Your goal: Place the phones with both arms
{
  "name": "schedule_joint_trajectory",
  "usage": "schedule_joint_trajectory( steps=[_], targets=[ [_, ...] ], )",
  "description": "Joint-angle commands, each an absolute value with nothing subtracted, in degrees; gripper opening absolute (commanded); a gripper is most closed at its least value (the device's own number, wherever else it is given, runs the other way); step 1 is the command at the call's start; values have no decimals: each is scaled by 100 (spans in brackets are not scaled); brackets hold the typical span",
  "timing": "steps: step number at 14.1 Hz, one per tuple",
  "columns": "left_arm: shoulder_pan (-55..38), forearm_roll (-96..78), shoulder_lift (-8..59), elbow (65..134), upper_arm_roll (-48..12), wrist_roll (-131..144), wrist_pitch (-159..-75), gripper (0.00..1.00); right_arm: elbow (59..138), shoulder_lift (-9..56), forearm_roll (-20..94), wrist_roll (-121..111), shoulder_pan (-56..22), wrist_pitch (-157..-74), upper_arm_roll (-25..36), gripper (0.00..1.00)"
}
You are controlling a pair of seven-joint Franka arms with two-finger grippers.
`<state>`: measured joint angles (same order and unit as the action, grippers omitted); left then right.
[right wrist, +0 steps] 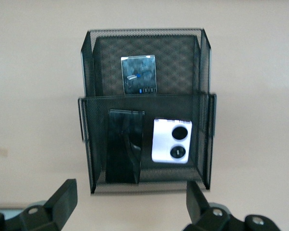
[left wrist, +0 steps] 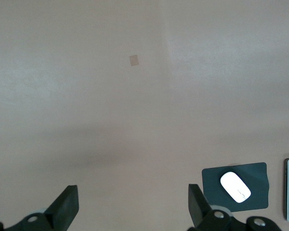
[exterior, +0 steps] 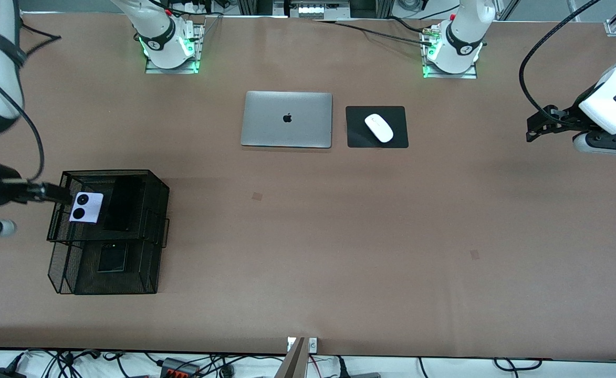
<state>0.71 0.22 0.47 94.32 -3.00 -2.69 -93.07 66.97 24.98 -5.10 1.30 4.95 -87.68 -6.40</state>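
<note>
A black mesh organizer stands toward the right arm's end of the table. Its taller compartment, farther from the front camera, holds the long slim black phone and the lilac-white phone side by side. Its lower compartment, nearer the front camera, holds the small squarish black phone. The right wrist view shows the organizer, slim phone, lilac-white phone and small black phone. My right gripper is open and empty beside the organizer. My left gripper is open and empty over bare table at the left arm's end.
A closed silver laptop and a white mouse on a black pad lie mid-table near the bases; the mouse also shows in the left wrist view. Two small tape patches mark the brown tabletop.
</note>
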Motion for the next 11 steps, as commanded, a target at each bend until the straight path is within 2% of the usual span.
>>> schedule_joint_trajectory(
  steps=[1, 6, 9, 11],
  targets=[
    [53, -79, 105, 9272, -290, -299, -9185, 100, 7084, 1943, -404, 123, 562, -8640, -686, 100],
    [97, -70, 105, 9272, -290, -308, -9193, 100, 7242, 1767, -361, 114, 589, -8824, -633, 100],
    [88, -44, 105, 9272, -290, -308, -9193, 100, 7277, 1688, -325, -43, 125, -8868, 50, 100],
    [88, -35, 105, 9272, -290, -299, -9193, 100, 7591, 1408, -325, -176, -25, -8981, 202, 100]
  ],
)
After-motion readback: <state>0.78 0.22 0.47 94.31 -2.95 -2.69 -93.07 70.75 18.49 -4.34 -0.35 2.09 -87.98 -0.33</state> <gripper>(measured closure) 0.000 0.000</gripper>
